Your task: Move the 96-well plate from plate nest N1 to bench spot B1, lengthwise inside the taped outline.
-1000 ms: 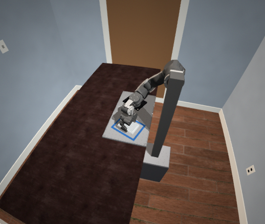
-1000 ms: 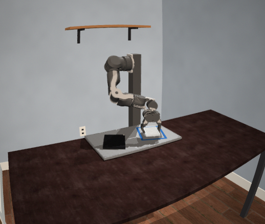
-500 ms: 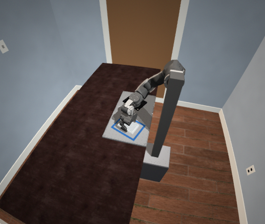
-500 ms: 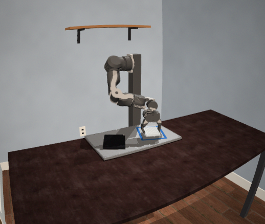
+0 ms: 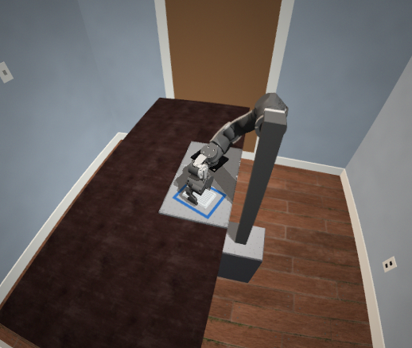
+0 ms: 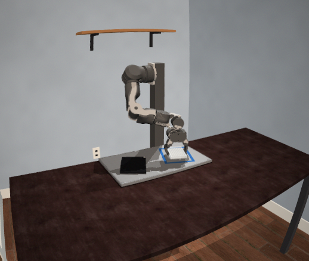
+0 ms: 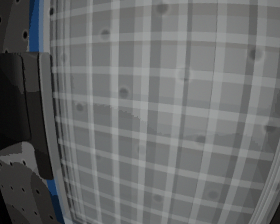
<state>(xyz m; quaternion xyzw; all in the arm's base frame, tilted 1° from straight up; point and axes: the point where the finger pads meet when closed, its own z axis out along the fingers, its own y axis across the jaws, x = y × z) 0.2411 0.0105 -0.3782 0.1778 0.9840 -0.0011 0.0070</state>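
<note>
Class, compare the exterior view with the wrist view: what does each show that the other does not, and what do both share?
Exterior only: the empty black plate nest, the arm's column, the gripper from outside, and the wall shelf.
Wrist only: the plate's well grid close up and a dark finger against its side.
Both: the 96-well plate over the blue taped outline on the grey deck.

Dark brown worktop (image 6: 189,208) on slim dark legs, long, one edge curved. A grey deck plate (image 6: 135,179) lies flat on it near the wall side. On the deck: black plate nest (image 6: 133,165) toward one end, blue taped outline (image 6: 163,157) toward the other.
</note>
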